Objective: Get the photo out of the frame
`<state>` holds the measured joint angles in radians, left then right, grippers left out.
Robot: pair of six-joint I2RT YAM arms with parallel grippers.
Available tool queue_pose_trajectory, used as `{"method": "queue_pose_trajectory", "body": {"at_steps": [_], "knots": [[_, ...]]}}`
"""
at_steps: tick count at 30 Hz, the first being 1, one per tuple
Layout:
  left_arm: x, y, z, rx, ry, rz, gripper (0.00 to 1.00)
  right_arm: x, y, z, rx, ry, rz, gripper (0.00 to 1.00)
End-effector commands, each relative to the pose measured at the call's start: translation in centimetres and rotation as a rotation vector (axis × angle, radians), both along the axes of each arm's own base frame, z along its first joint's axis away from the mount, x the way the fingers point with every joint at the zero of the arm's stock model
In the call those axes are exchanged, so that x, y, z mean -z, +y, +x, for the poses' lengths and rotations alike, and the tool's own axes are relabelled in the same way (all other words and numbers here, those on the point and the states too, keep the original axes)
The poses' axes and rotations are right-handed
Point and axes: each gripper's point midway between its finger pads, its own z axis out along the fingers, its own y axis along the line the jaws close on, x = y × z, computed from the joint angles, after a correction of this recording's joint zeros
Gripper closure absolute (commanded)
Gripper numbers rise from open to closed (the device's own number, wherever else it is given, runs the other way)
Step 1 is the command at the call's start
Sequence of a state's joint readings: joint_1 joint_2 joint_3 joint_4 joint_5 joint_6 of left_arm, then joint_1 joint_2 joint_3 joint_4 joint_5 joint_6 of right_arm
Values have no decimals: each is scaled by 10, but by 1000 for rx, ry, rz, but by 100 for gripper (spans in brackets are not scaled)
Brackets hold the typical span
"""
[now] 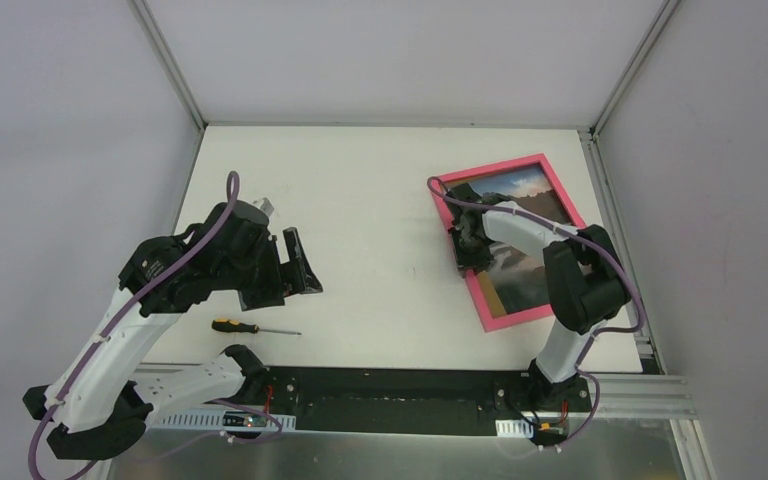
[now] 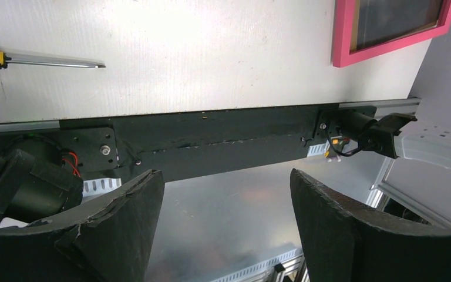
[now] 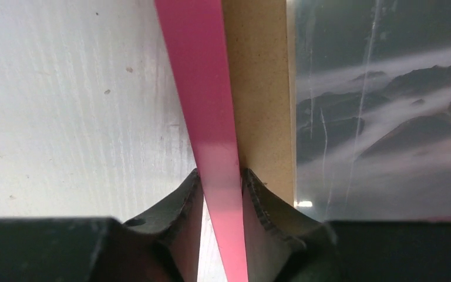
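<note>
The pink frame (image 1: 509, 315) lies at the right of the table with the landscape photo (image 1: 525, 190) inside it. My right gripper (image 1: 468, 250) is shut on the frame's left rail. In the right wrist view the pink rail (image 3: 202, 106) runs between the two fingers, with brown board backing (image 3: 264, 100) and the misty photo (image 3: 387, 117) to its right. My left gripper (image 1: 298, 270) is open and empty over the left of the table. In the left wrist view its fingers (image 2: 123, 229) stand wide apart, and a corner of the frame (image 2: 343, 41) shows at top right.
A small yellow-and-black-handled screwdriver (image 1: 250, 327) lies near the front left, also in the left wrist view (image 2: 41, 60). A black strip (image 1: 390, 385) with the arm bases runs along the table's near edge. Metal rails (image 1: 610, 215) and grey walls border the table.
</note>
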<state>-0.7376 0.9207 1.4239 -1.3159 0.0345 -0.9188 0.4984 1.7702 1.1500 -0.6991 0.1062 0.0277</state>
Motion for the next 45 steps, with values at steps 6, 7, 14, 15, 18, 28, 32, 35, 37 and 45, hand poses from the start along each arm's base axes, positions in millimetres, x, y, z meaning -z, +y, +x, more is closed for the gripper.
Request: {"method": "queue_pose_trajectory", "body": {"at_steps": [6,7,14,15,18,28,32,35,37,45], "knots": [[1,-3,11,-31,-6,9,20,-86,-1,23,-36,-241,-54,94],[1,-4,12,-26,-7,8,20,-93,-1,22,-33,-248,-61,97],[-3,-8,16,7,-24,16,20,-145,22,17,-53,-348,-40,100],[-4,-8,16,10,-27,17,20,-150,32,15,-68,-365,-25,100],[-5,-7,16,17,-36,19,20,-159,56,17,-83,-414,1,100],[-16,13,5,5,-81,39,20,-147,193,17,-159,-436,63,100],[-18,28,-3,-15,-95,61,20,-129,250,12,-183,-431,73,100],[-19,39,-11,-31,-100,70,20,-104,275,13,-163,-406,79,100],[-20,46,-17,-39,-105,72,20,-85,287,10,-147,-368,86,100],[-19,65,-32,-55,-110,86,20,-50,325,-13,-151,-312,153,100]]}}
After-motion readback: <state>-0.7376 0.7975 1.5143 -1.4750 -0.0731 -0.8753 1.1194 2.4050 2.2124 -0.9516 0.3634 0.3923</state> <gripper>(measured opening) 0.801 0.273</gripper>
